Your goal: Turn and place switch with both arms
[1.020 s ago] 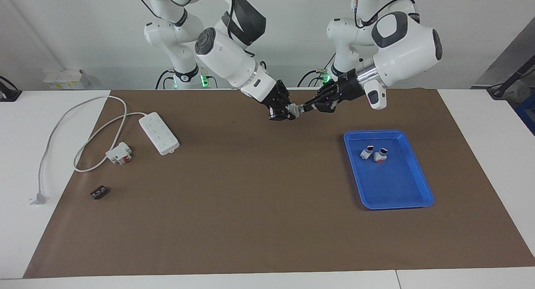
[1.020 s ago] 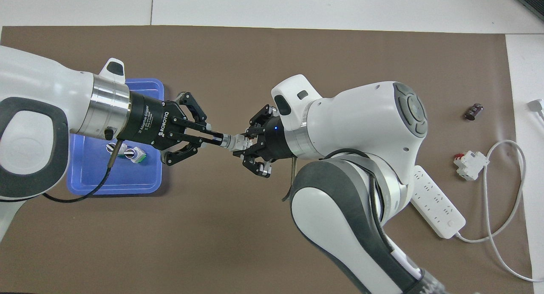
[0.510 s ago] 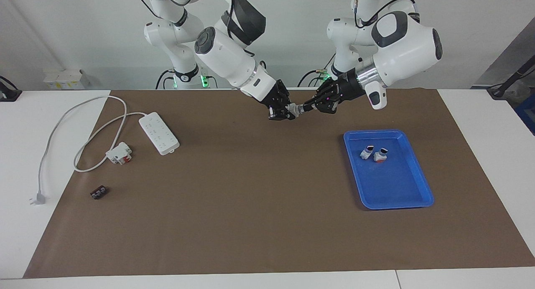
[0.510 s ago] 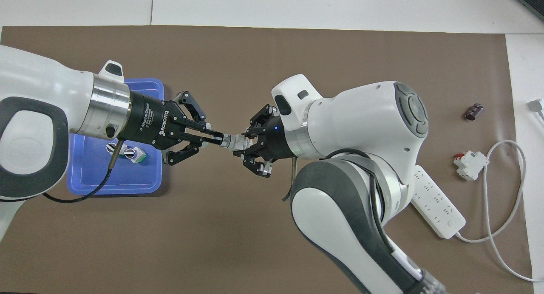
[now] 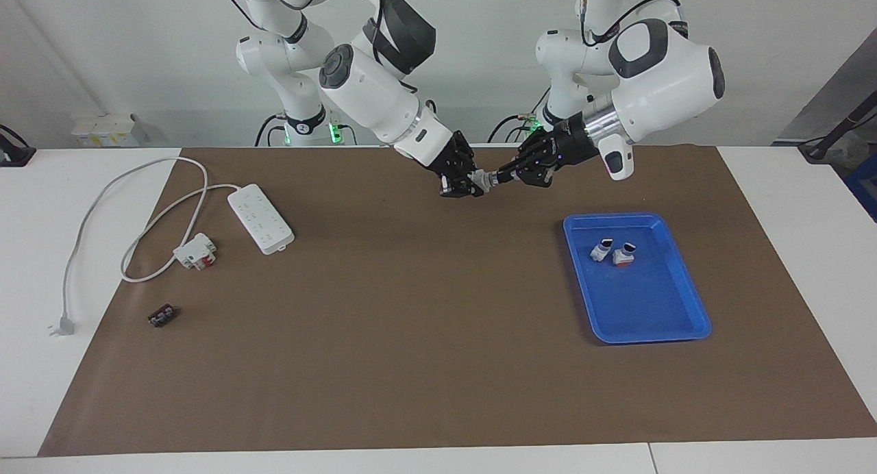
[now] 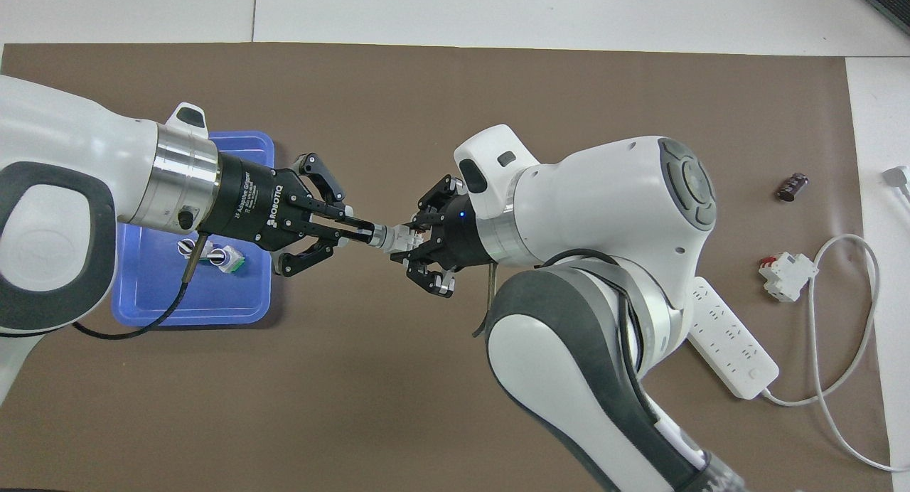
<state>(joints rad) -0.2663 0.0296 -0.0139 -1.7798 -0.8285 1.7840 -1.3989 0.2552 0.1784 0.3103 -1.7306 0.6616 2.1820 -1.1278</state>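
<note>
Switch [image 6: 395, 237], white body, black tip

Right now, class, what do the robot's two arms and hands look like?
Both arms are glossy white shells with grey-black joint bands and silver wrist rings. Each hand is black with linked fingers; the left one's body reads ROBOTIQ in white. A dark cable trails from the left wrist.
</note>
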